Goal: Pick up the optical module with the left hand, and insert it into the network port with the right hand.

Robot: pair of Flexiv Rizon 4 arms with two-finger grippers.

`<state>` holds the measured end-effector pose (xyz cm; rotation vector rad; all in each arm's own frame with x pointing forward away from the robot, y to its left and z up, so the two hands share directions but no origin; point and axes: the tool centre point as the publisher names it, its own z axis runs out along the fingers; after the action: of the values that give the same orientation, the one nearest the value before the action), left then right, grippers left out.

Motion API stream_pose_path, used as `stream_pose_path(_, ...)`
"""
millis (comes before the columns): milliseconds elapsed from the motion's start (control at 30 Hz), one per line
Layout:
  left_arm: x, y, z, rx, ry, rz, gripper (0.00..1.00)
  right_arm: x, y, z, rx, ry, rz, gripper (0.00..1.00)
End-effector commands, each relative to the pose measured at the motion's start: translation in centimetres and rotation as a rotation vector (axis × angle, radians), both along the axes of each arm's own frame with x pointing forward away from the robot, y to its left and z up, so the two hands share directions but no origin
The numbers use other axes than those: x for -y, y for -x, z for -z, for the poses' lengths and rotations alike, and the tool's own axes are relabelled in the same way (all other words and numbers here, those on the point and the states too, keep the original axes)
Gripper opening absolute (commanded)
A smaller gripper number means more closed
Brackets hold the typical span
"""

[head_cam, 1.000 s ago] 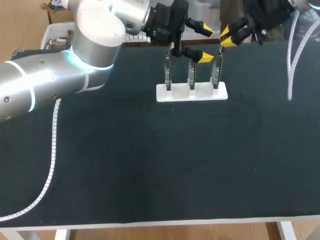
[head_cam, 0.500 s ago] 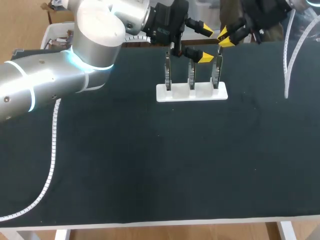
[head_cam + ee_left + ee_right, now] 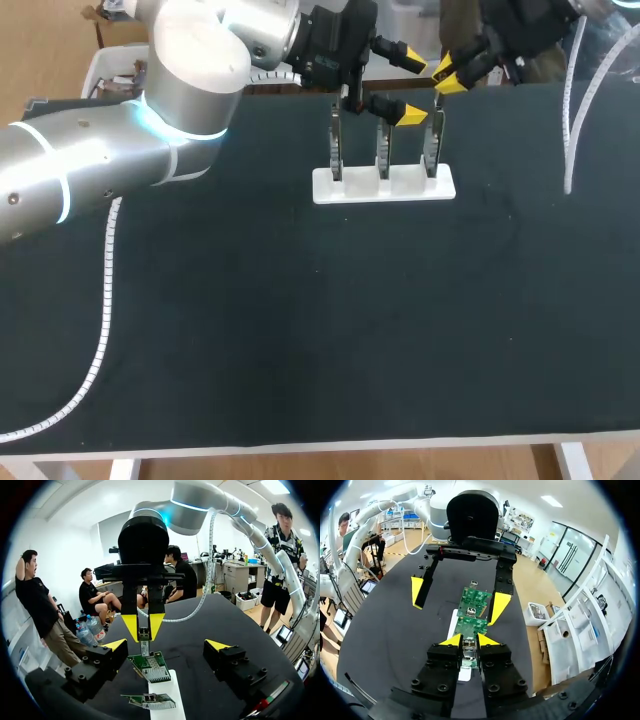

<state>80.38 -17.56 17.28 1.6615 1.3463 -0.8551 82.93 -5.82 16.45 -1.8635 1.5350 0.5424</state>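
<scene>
Black counter [image 3: 300, 330]: white slotted stand [image 3: 400, 188] near far edge, holding three upright green circuit boards [image 3: 476, 599]. Right gripper [image 3: 469, 640]: clamped on small metal optical module [image 3: 468, 651], over right-hand board. Left gripper [image 3: 166, 645]: spread wide, empty, flanking the boards close by.

You have no text, number or label that can be read on the table or on what stands on it. The only likely carriers are the green boards [image 3: 476, 599] standing in the white holder [image 3: 405, 186], at about 12 o'clock on the table in the head view, and any marks on them are too small to make out.
</scene>
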Motion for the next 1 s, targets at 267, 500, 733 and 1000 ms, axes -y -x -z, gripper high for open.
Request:
stream_pose_path(267, 0.1, 0.0, -0.1, 0.0, -0.004, -0.001, 1.0, -0.1, 0.2, 0.5, -0.011, -0.001, -0.005, 0.0)
stream_pose_path(500, 0.1, 0.0, -0.1, 0.0, -0.004, -0.001, 1.0, 0.0, 0.5, 0.2, -0.002, 0.003, -0.002, 0.0)
stream_pose_path(733, 0.1, 0.0, -0.1, 0.0, -0.004, -0.001, 1.0, 0.0, 0.9, 0.7, -0.007, -0.001, -0.003, 0.0)
stream_pose_path(1000, 0.1, 0.0, -0.1, 0.0, -0.004, -0.001, 1.0, 0.0, 1.0, 0.9, -0.012, -0.005, -0.007, 0.0)
